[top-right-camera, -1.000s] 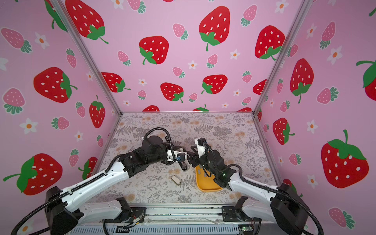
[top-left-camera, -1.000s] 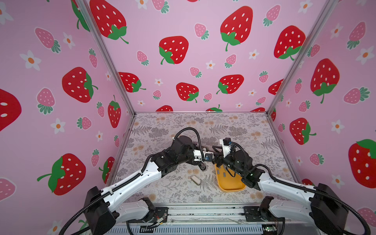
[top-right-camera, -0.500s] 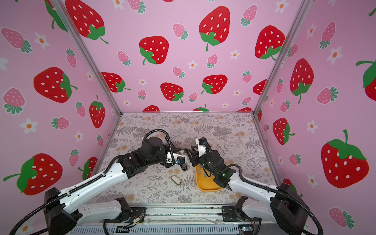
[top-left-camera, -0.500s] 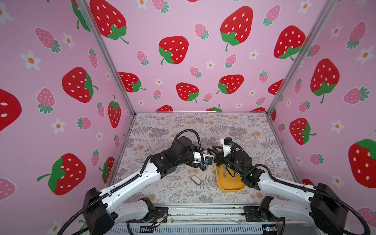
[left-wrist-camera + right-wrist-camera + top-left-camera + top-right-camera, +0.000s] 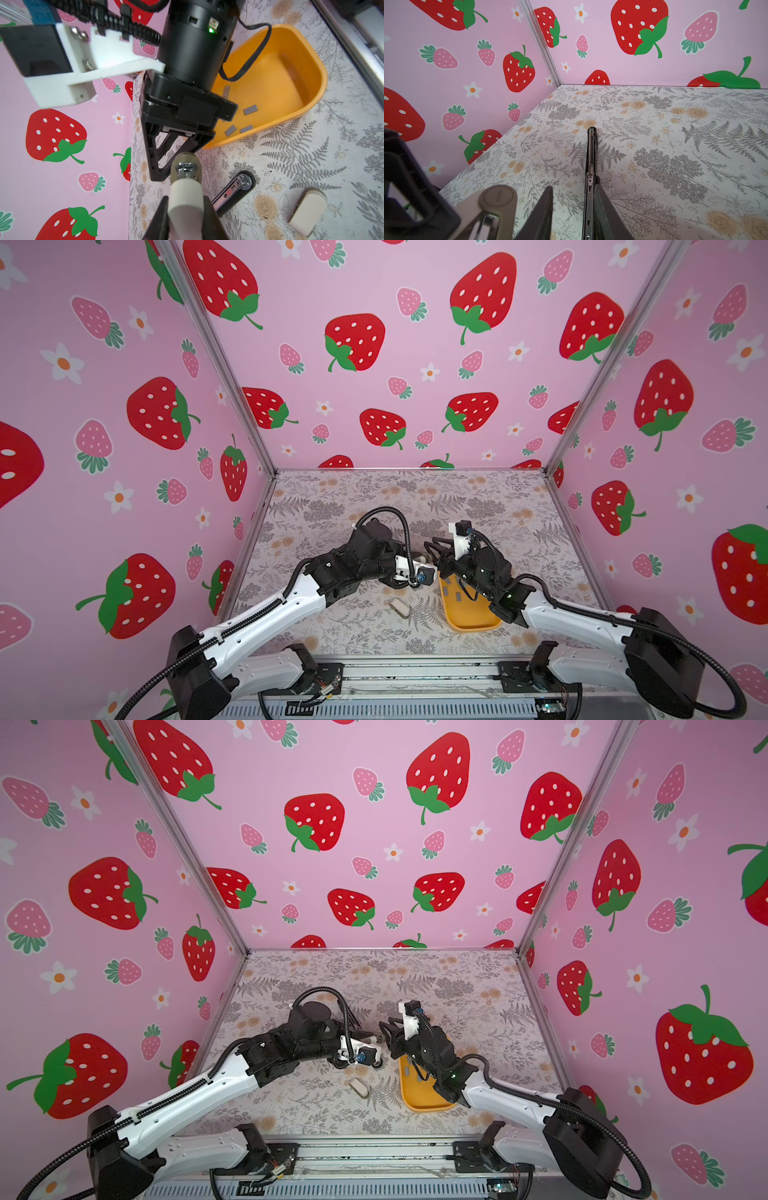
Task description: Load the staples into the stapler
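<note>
Between the fingers of the left gripper (image 5: 185,197), closed on its sides, sits a stubby cream-topped piece (image 5: 186,212), its metal-nosed end pointing at the right gripper (image 5: 574,186). Those jaws stand partly spread, pinching nothing. The stapler (image 5: 591,149) lies flat on the floral table (image 5: 675,124) under them, running lengthwise away just beside one finger; I cannot tell whether they touch. To one side of the right jaws the orange tray (image 5: 301,68) holds the staples (image 5: 250,109), several loose grey blocks gathered toward the wall nearest those jaws. A second cream-topped piece (image 5: 307,209) lies apart on the table. Beyond the jaws, open table reaches the pink walls (image 5: 446,83) and their corner post (image 5: 542,45).
</note>
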Tool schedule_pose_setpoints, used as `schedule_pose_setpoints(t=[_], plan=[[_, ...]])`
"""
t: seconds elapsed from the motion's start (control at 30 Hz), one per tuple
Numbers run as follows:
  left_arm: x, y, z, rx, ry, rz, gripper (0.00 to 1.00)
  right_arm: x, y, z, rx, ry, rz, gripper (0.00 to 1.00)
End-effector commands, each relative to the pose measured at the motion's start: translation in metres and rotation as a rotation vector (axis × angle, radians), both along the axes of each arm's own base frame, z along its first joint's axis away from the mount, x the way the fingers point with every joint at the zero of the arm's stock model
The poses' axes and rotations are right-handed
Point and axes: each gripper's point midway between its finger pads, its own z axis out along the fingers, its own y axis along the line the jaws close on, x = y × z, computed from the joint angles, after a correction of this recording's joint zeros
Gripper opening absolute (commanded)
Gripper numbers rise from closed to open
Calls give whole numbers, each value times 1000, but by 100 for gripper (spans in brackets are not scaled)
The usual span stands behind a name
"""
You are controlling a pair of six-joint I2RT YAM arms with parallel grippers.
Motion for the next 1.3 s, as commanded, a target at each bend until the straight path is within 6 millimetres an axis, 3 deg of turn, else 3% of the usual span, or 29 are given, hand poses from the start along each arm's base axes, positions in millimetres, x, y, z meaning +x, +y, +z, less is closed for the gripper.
schedule_pose_setpoints(t=[0.0, 0.27, 0.4, 0.73, 0.93, 1.27], plan=[[-3, -3, 13, -34, -16, -21, 0, 1, 4, 4, 26, -4, 7, 35], [15, 0, 13, -37, -28, 68, 0, -12, -20, 27, 93, -62, -17, 35], [24, 3, 23, -89, -28, 112, 0, -25, -27, 42, 131, -106, 18, 34], [33, 6, 22, -85, -36, 159, 0, -54, 7, 54, 94, -145, 204, 29], [27, 5, 19, -64, -30, 121, 0, -48, 15, 44, 59, -120, 182, 28], [12, 1, 20, -76, -19, 49, 0, -29, 6, 30, 26, -83, 59, 29]])
